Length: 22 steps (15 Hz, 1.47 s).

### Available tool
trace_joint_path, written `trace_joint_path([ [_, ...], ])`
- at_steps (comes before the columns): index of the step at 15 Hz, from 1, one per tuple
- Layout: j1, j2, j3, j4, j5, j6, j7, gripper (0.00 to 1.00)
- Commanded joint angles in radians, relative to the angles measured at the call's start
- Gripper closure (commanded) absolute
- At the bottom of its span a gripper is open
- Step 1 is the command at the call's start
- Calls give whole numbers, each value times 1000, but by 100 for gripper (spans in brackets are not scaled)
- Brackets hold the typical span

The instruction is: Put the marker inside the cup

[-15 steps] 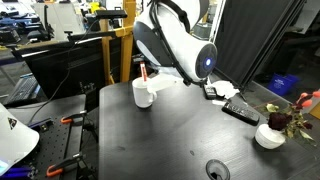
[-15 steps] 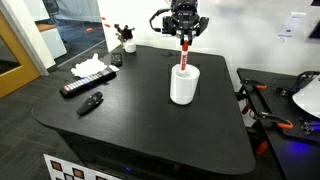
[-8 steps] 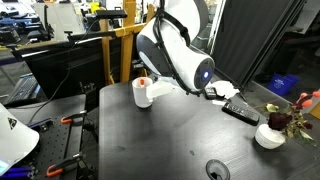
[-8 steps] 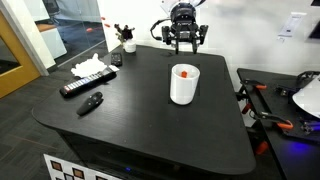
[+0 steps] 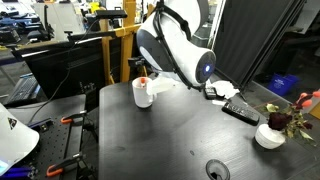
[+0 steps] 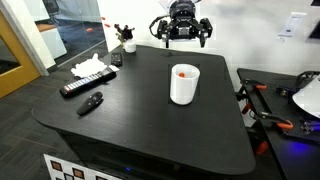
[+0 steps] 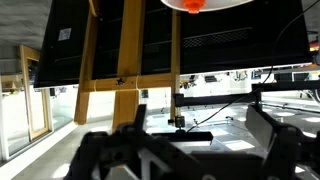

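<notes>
One job left, I'd say: the marker (image 6: pixel 183 72) sits inside the cup (image 6: pixel 182 90), centre of frame, with the jaws spread and empty at top centre. Pull away high so nothing clips the rim.

The robot's white arm (image 5: pixel 178 45) arched forward and down in an exterior view, with a blue light (image 5: pixel 207 64) glowing on its rounded joint. In an exterior view the black gripper (image 6: pixel 183 36) pointed nearly level, its jaws spread wide and holding nothing. In the wrist view its two dark fingers (image 7: pixel 100 152) appeared blurred along the bottom edge, set well apart.
</notes>
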Motion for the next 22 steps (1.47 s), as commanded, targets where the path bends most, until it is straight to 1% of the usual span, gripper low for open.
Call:
trace_joint_path([
  [1, 17, -111, -1, -33, -12, 33, 106, 0],
  [5, 36, -221, 0, -56, -17, 83, 237, 0],
  [10, 49, -317, 10, -61, -57, 101, 327, 0],
  [11, 35, -258, 9, -23, -37, 61, 290, 0],
  [14, 40, -289, 10, -34, -47, 66, 309, 0],
  [22, 41, -290, 10, -41, -47, 70, 309, 0],
])
